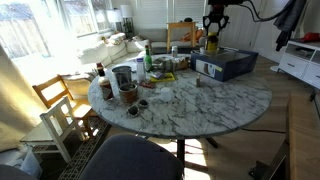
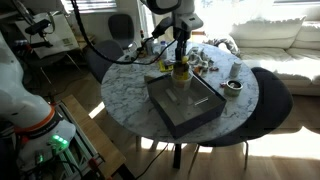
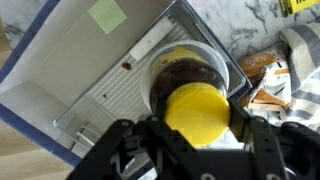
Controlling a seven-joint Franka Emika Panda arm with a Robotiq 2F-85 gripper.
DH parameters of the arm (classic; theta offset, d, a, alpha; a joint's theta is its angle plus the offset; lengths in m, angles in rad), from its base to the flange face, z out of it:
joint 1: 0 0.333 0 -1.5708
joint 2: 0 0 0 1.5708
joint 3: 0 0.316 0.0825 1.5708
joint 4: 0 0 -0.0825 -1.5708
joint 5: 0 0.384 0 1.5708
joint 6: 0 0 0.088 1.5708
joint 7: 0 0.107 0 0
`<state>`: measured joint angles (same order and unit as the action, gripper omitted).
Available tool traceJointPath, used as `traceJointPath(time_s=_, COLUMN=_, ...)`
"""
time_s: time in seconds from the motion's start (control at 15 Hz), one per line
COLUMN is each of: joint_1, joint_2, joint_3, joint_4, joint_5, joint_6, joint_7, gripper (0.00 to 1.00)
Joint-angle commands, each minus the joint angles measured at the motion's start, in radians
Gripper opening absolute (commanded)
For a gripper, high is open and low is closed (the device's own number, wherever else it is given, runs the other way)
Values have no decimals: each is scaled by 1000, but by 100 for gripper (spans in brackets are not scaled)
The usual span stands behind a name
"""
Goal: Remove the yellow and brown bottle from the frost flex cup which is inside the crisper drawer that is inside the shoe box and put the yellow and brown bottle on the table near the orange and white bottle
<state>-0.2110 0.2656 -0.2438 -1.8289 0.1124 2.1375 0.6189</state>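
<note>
- The table (image 1: pixel 200 105) is your widest surface. Its marble is bare on the side towards the camera, while cans, bottles and wrappers crowd the side away from the shoe box.
- The shoe box (image 2: pixel 190 115) sits on the table near its edge, open at the top, with the arm standing over it.
- The crisper drawer (image 3: pixel 120 95) lies inside the box as a clear ribbed tray, and the frost flex cup (image 3: pixel 225 70) stands at one end of it.
- Your gripper (image 2: pixel 180 58) points straight down. In the wrist view its fingers (image 3: pixel 255 140) press on the yellow top from both sides, so you are pinching the bottle, not hovering spread.
- The yellow and brown bottle (image 3: pixel 197 112) stands upright directly under the tool, long axis in line with it, yellow end up. Its brown part is low in the cup mouth, and I can't tell whether it has cleared the rim.
- The move turns on that vertical line, so I'd pull straight up before going sideways.
- I can't pick out the orange and white bottle for certain in the clutter.
</note>
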Motion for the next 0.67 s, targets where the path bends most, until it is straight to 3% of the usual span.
traceJointPath(time_s=0.0, joint_1=17, joint_2=-45, joint_3=-19, joint_4=43, joint_5=-65, joint_6=-91, joint_7=51, gripper=37)
traceJointPath(time_s=0.53, joint_1=1, joint_2=-106, joint_3=-8, joint_4=140, joint_5=-54, joint_6=-104, joint_7=36, gripper=37)
traceJointPath(time_s=0.6, joint_1=1, joint_2=-85, joint_3=-6, joint_4=126, joint_5=-58, joint_6=-91, joint_7=29, gripper=62)
